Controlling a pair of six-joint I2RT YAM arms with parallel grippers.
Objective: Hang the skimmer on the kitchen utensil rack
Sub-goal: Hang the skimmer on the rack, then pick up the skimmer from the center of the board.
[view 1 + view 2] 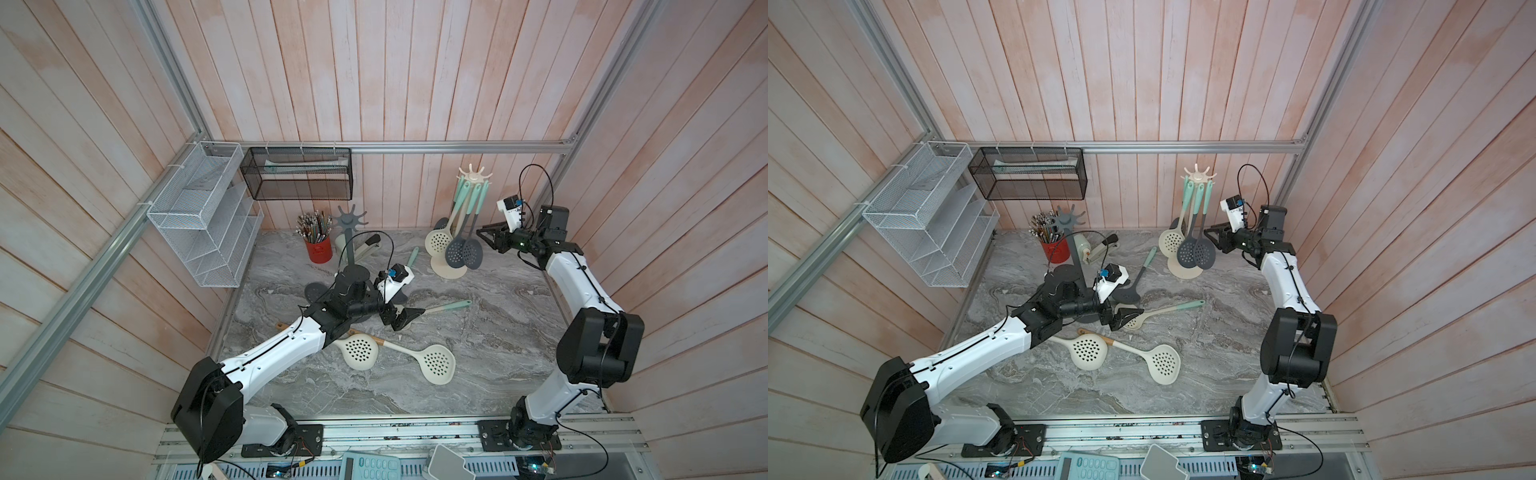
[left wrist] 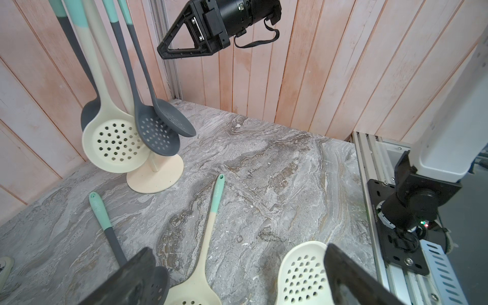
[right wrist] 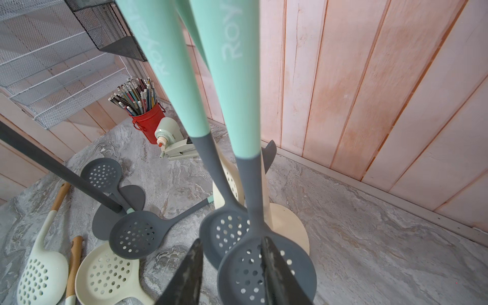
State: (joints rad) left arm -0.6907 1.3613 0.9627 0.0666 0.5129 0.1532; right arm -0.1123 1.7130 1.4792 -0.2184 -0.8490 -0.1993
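1. Skimmer [image 3: 239, 260], grey, hangs on the rack [image 1: 448, 272] among others, just beyond the right gripper [image 3: 231, 241]. Its fingers [image 3: 190, 266] stand parted, released, clamping nothing.
2. That hanging looks done.
3. Left gripper [image 2: 239, 248] gapes wide and empty. A cream skimmer [image 2: 192, 287] lies on the table [image 2: 264, 171] between its fingers [image 2: 126, 274], ungrasped.
4. Remaining, I judge: several skimmers beyond those fingers on the table, unhung.

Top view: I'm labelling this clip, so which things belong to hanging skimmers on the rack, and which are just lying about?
Job in hand: cream rack, hung skimmers, loose skimmers, grey rack, left pincer, right pincer.

Lying about: red pencil tin, stapler, white mesh shelf, black mesh basket, calculator.
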